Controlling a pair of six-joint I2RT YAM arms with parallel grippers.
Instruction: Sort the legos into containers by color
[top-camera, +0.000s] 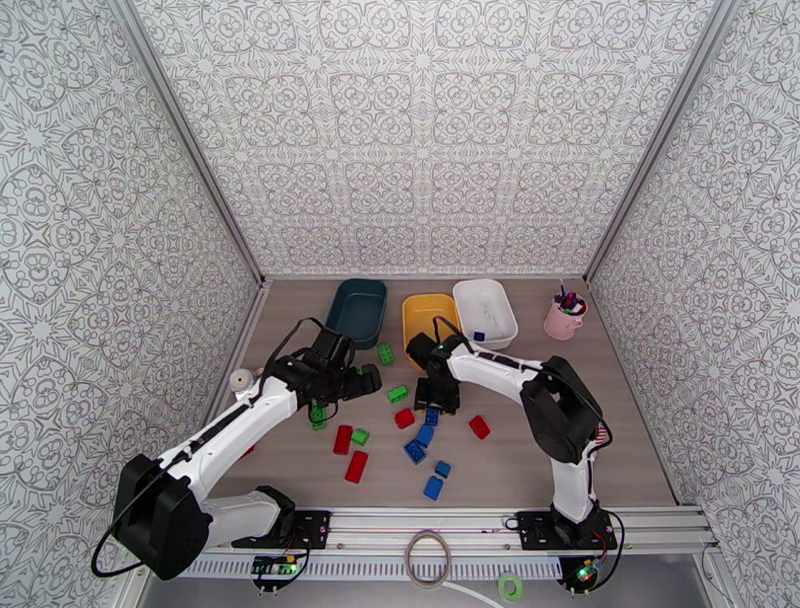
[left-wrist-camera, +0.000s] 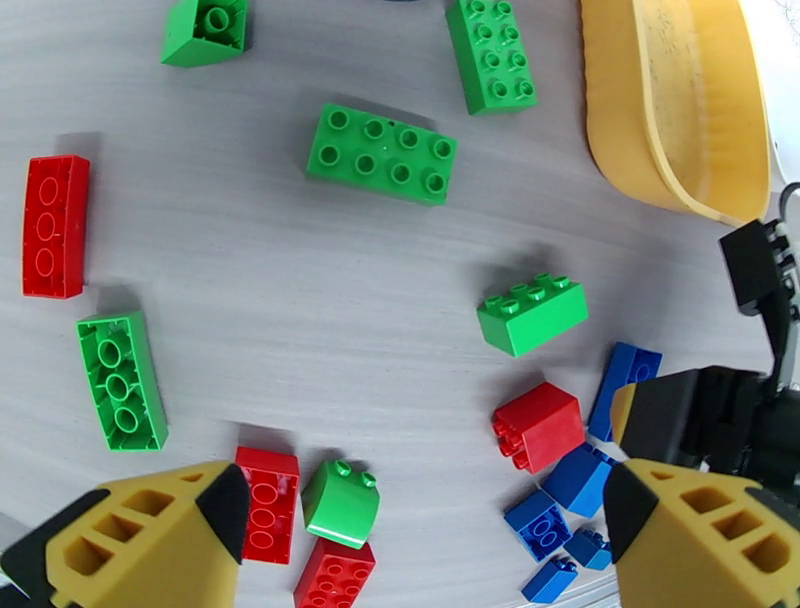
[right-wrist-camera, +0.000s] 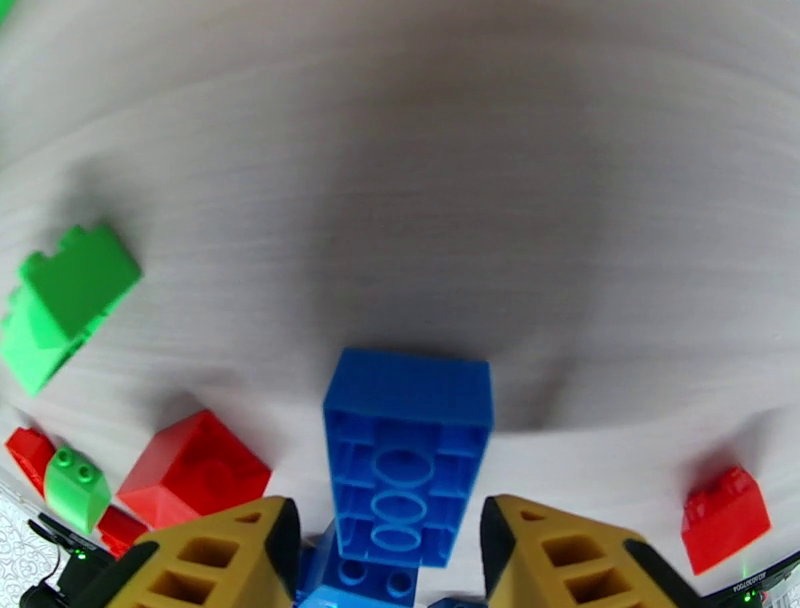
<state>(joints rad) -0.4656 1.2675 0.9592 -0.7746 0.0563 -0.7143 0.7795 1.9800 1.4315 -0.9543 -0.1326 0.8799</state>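
Sorting looks barely begun: a single blue piece (top-camera: 479, 335) lies in the white tub (top-camera: 510, 320), upper right of centre in the overhead frame. The yellow tub (top-camera: 415, 320) beside it and the dark teal tub (top-camera: 335, 305) further left show no bricks that can be made out. Well over a dozen red, green and blue legos (top-camera: 356, 466) lie scattered across the worktop (top-camera: 600, 430) at mid-frame. The right claw (right-wrist-camera: 390, 525) straddles an upturned blue brick (right-wrist-camera: 408, 440) at the bottom of its wrist view; whether it is clamped cannot be told. The left claw (left-wrist-camera: 430, 505), released and wide with nothing held, hovers over green and red bricks
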